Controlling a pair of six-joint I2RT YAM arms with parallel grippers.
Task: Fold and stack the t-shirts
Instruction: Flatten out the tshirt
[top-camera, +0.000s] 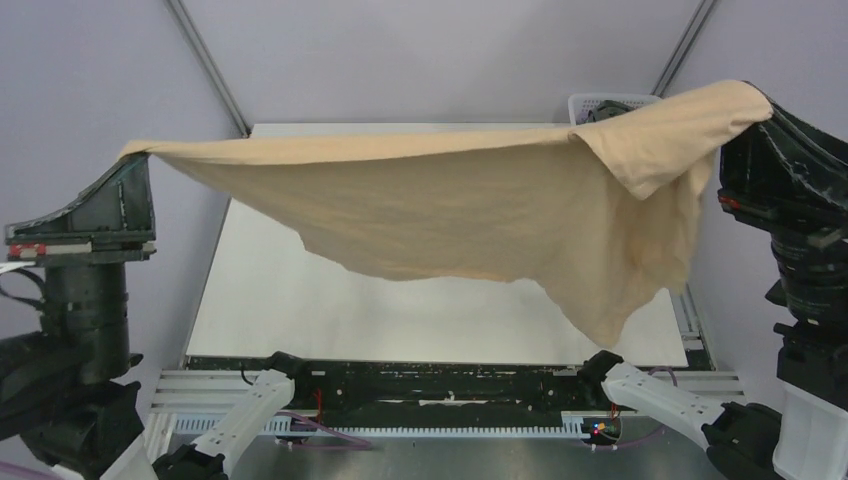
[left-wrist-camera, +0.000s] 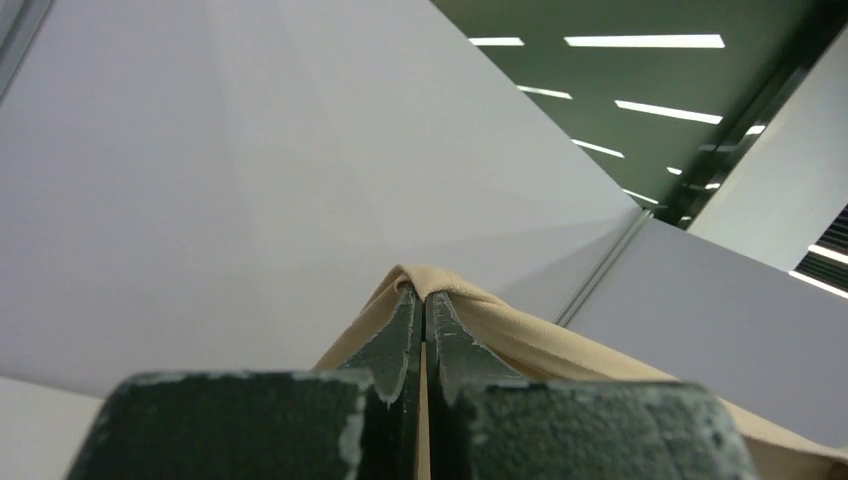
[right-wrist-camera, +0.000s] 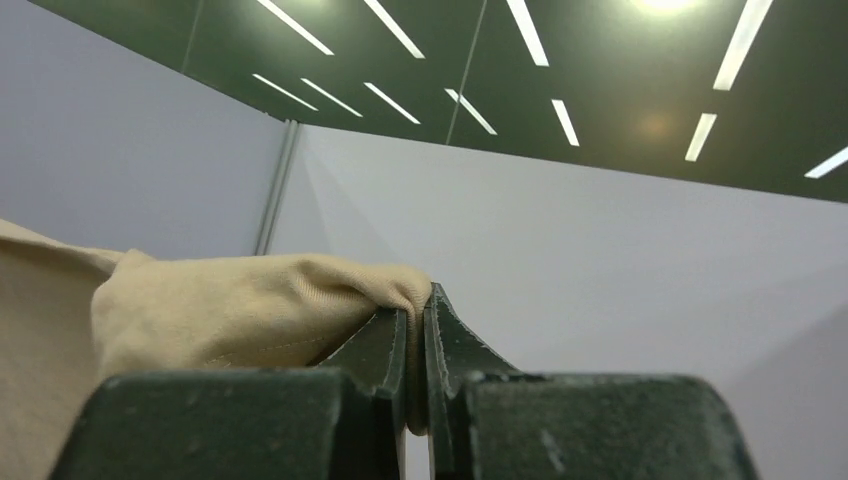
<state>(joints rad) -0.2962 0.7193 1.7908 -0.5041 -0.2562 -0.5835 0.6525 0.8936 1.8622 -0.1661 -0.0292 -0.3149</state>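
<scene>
Both arms are raised high and spread wide, one at each side of the desk (top-camera: 290, 300), with their wrist cameras tilted up toward the ceiling. The left tool (top-camera: 143, 155) is clamped shut on one corner of the tan-beige t-shirt (top-camera: 450, 205), and the right tool (top-camera: 757, 102) pinches the opposite corner. The shirt hangs stretched between them, sagging lowest toward the right.

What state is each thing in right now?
tan t-shirt: held aloft, spread between both pincers, right side drooping lowest.
left pincer: shut on the shirt's edge.
right pincer: shut on a bunched shirt corner.
white basket: far right, mostly hidden behind the shirt.
</scene>
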